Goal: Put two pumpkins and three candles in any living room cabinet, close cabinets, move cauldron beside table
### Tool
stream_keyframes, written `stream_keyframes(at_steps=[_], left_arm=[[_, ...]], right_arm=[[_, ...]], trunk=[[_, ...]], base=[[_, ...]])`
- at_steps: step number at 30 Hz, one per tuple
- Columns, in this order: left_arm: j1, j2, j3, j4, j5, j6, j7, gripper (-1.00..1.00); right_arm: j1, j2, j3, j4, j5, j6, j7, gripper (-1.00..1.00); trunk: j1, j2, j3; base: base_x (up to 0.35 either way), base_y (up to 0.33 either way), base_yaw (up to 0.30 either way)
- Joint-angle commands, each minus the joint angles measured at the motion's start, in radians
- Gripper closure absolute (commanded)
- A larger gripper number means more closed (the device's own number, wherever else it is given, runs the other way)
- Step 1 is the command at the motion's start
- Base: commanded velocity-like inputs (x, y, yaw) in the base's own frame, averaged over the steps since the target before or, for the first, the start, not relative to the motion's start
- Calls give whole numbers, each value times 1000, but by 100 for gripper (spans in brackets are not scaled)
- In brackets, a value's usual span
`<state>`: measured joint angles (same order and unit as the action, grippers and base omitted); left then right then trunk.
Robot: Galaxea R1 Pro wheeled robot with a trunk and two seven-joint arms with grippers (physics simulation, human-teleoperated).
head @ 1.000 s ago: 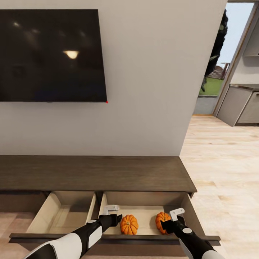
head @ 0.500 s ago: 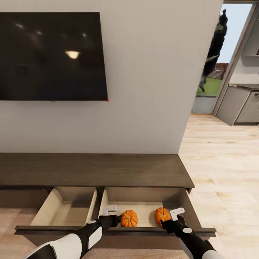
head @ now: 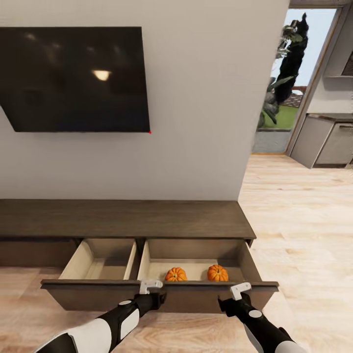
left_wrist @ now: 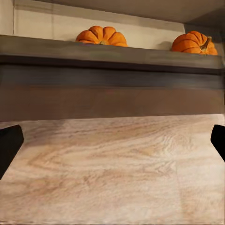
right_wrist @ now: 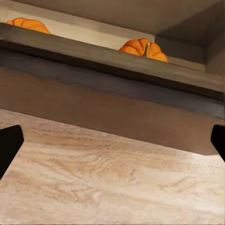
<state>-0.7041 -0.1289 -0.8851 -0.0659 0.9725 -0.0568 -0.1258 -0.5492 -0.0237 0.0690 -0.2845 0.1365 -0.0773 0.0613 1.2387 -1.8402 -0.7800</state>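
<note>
Two orange pumpkins lie in the cabinet's open right drawer, one at the left [head: 175, 274] and one at the right [head: 217, 273]. The long dark brown cabinet [head: 122, 218] has a second drawer [head: 100, 262] open beside it, showing a bare beige inside. My left gripper [head: 150, 285] and right gripper [head: 239, 290] hang open in front of the drawer front, holding nothing. The left wrist view looks over the front at both pumpkins [left_wrist: 101, 35] [left_wrist: 193, 43]. They also show in the right wrist view [right_wrist: 26, 23] [right_wrist: 140, 48]. The candles, cauldron and table are out of view.
A large black TV [head: 73, 78] hangs on the white wall above the cabinet. Pale wood floor [head: 304, 220] runs right, past the wall's end, toward grey kitchen units [head: 323, 147] and a glazed opening with plants [head: 282, 98].
The whole view has drawn back from the cabinet. Both grippers, which were over the right drawer beside the pumpkins, are now outside it, before its front. The pumpkins stay inside.
</note>
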Motion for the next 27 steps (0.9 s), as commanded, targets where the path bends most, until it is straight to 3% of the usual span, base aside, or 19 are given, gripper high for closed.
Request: stream_keyframes(at_steps=[1,11,24,27], left_arm=[[0,0,0,0,0,0,0,-100],[0,1,2,1,1,2,-1,-100],[0,2,2,1,2,5,2,-100],[0,2,3,1,2,4,1,-100]], right_arm=[[0,0,0,0,0,0,0,-100],[0,-1,-1,-1,-1,0,0,-100],[0,-1,-2,-1,-2,1,0,-100],[0,-1,-2,-1,-2,0,0,-100]], trunk=[[0,0,0],[0,0,0],[-50,91,41],[-50,91,41]], base=[[-308,0,0],[-59,0,0],[0,0,0],[0,0,0]])
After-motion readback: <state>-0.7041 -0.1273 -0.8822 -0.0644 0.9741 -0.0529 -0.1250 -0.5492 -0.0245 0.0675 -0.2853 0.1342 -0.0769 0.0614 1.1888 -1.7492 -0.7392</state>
